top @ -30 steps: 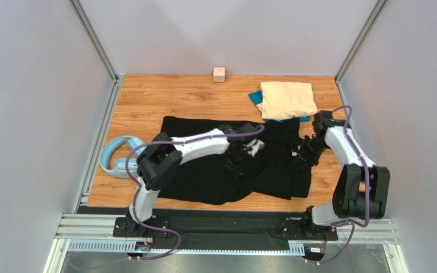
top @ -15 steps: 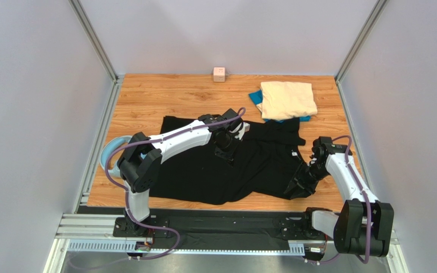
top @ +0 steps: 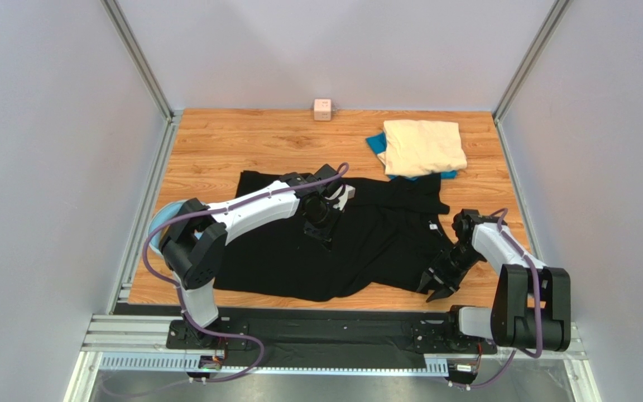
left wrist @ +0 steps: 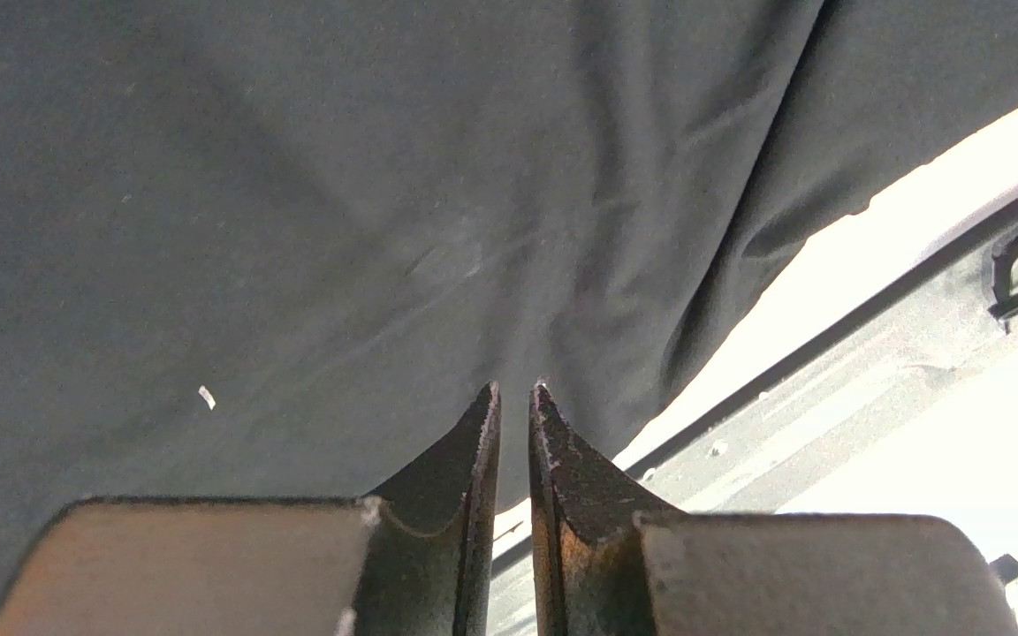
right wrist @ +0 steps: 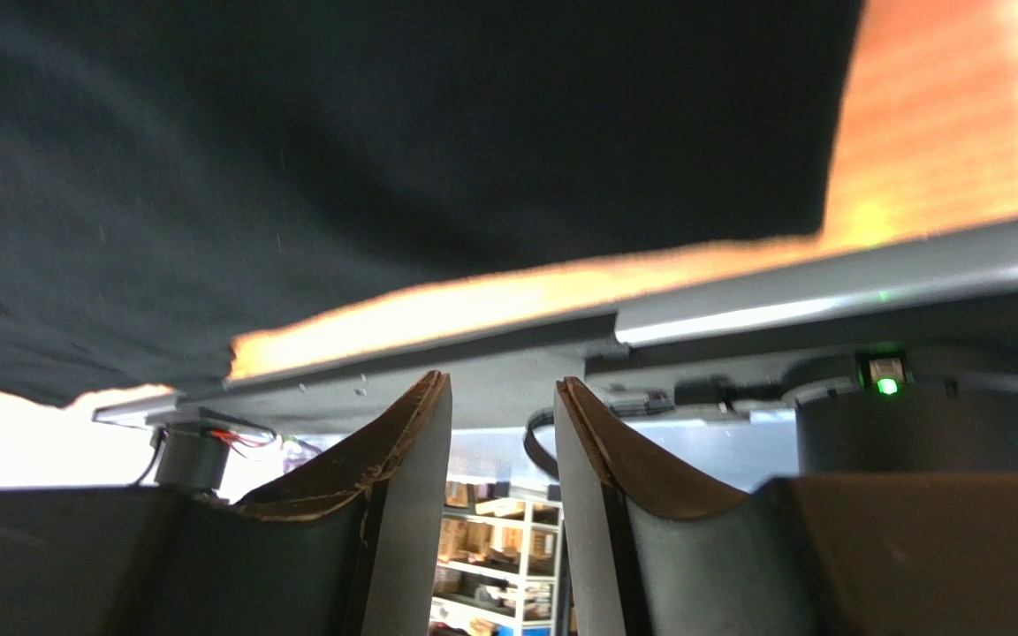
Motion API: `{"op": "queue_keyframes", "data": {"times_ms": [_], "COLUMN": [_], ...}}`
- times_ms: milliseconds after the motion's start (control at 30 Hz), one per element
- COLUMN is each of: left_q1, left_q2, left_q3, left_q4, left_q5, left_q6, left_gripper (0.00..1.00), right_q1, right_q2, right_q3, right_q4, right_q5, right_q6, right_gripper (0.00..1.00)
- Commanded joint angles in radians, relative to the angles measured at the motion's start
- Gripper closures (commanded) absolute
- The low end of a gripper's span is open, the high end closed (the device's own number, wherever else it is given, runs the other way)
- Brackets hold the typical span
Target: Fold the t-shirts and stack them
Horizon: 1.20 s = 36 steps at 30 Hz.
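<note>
Left gripper [left wrist: 512, 392], nearly closed, over black t-shirt [top: 383, 243]; right gripper [right wrist: 501, 382], spread, at its near edge. Cream t-shirt [top: 421, 146] hides most of blue t-shirt [top: 374, 143].

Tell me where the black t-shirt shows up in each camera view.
Top external: black t-shirt spread across the table's middle.
Left wrist: the shirt fills most of the picture, above the fingers.
Right wrist: the shirt covers the upper part.
Shared landmark: metal rail along the table's near edge, seen in all three.
</note>
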Motion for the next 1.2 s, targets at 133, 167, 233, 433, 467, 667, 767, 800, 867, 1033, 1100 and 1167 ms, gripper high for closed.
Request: {"op": "queue_keyframes", "data": {"times_ms": [133, 167, 233, 433, 467, 667, 767, 800, 867, 1033, 1100, 1167], "left_q1": [0.018, 0.018, 0.019, 0.019, 0.019, 0.019, 0.018, 0.019, 0.019, 0.019, 0.019, 0.019], "left_q2": [-0.076, -0.079, -0.079, -0.079, -0.078, -0.067, -0.064, -0.064, -0.064, -0.062, -0.062, -0.067], "left_q3": [-0.036, -0.039, -0.04, -0.043, -0.043, -0.031, -0.025, -0.022, -0.023, -0.028, -0.029, -0.032], "left_q4": [0.019, 0.019, 0.019, 0.02, 0.022, 0.02, 0.016, 0.013, 0.011, 0.011, 0.006, 0.009], "left_q5": [0.019, 0.022, 0.025, 0.031, 0.034, 0.05, 0.051, 0.05, 0.05, 0.051, 0.05, 0.048], "left_q6": [0.025, 0.025, 0.025, 0.02, 0.016, 0.017, 0.02, 0.022, 0.023, 0.02, 0.02, 0.016], "left_gripper": [0.81, 0.81, 0.81, 0.81, 0.81, 0.81, 0.81, 0.81, 0.81, 0.82, 0.82, 0.82], "right_q1": [-0.001, -0.001, -0.001, -0.001, -0.001, -0.001, -0.001, -0.001, -0.001, 0.0, 0.002, 0.002], "right_q2": [0.053, 0.069, 0.075, 0.011, -0.002, -0.022, -0.002, 0.006, 0.029, 0.056, 0.072, 0.076], "right_q3": [-0.02, -0.022, -0.025, -0.046, -0.045, -0.042, -0.043, -0.043, -0.043, -0.051, -0.042, -0.039], "right_q4": [0.147, 0.151, 0.157, 0.109, 0.108, 0.12, 0.147, 0.152, 0.16, 0.2, 0.2, 0.206], "right_q5": [0.054, 0.065, 0.089, 0.144, 0.155, 0.247, 0.247, 0.244, 0.237, 0.24, 0.246, 0.249], "right_q6": [0.063, 0.072, 0.078, 0.101, 0.107, 0.159, 0.158, 0.158, 0.153, 0.158, 0.161, 0.164], "right_gripper": [0.6, 0.6, 0.6, 0.6, 0.6, 0.6, 0.61, 0.61, 0.62, 0.62, 0.64, 0.65]}}
